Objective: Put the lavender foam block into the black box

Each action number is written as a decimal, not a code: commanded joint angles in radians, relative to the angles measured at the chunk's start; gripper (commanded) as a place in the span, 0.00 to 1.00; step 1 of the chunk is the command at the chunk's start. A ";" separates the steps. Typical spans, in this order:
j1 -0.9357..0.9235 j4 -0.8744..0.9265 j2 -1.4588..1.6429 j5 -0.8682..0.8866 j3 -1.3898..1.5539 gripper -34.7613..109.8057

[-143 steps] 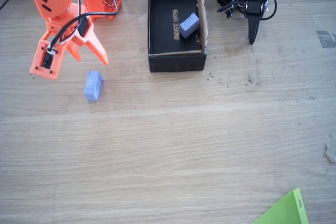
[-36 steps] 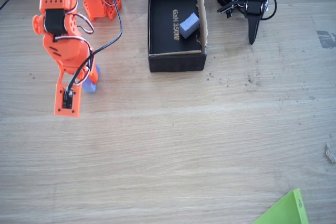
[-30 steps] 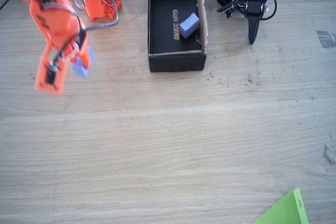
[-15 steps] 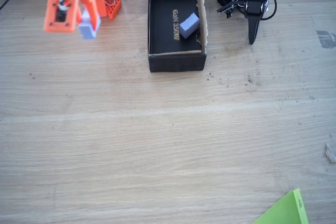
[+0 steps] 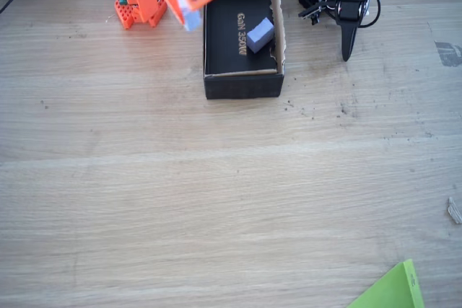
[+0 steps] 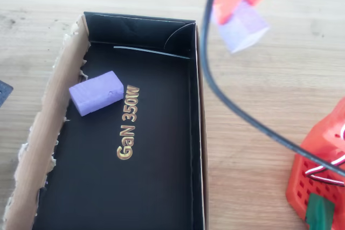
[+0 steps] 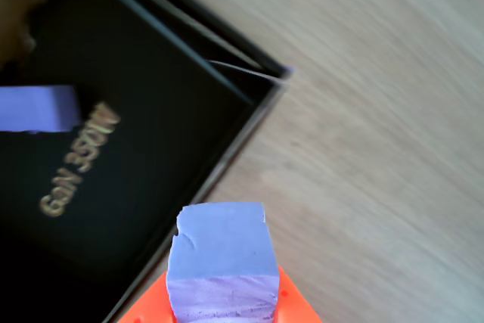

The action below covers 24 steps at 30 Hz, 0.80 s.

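My orange gripper (image 5: 186, 5) is shut on the lavender foam block (image 5: 190, 18) and holds it in the air just right of the black box (image 5: 242, 89) in the fixed view. From overhead the block (image 6: 242, 26) hangs under the gripper (image 6: 243, 1), outside the box's left wall, over bare table. The wrist view shows the block's end face (image 7: 219, 251) between the orange fingers (image 7: 291, 309), beside the box's corner and dark floor (image 7: 128, 209) with its gold lettering.
A paler lavender block (image 5: 260, 34) (image 6: 96, 92) (image 7: 38, 109) lies inside the box near its raw-cardboard wall. The arm's orange base (image 5: 139, 1) stands left of the box, and its black cable (image 6: 215, 95) hangs across the overhead view. A green sheet (image 5: 393, 290) lies at the front right corner.
The gripper closed on the block, lifted it off the table and swung it back and to the right, up to the box's left side.
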<state>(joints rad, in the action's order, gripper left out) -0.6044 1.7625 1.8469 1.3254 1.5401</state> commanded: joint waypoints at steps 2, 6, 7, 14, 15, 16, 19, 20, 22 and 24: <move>0.095 0.091 -0.169 0.014 -0.236 0.24; 0.143 0.117 -0.267 0.031 -0.353 0.24; 0.149 0.114 -0.276 0.038 -0.362 0.24; 0.158 0.109 -0.290 0.041 -0.371 0.24; 0.158 0.109 -0.287 0.040 -0.371 0.24; 0.158 0.110 -0.285 0.040 -0.371 0.24; 0.155 0.110 -0.282 0.031 -0.371 0.24; 0.155 0.109 -0.282 0.031 -0.371 0.24; 0.158 0.097 -0.288 0.017 -0.371 0.24; 0.164 0.075 -0.293 -0.003 -0.371 0.28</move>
<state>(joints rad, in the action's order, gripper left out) -0.4418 1.8500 1.5478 1.3346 1.1980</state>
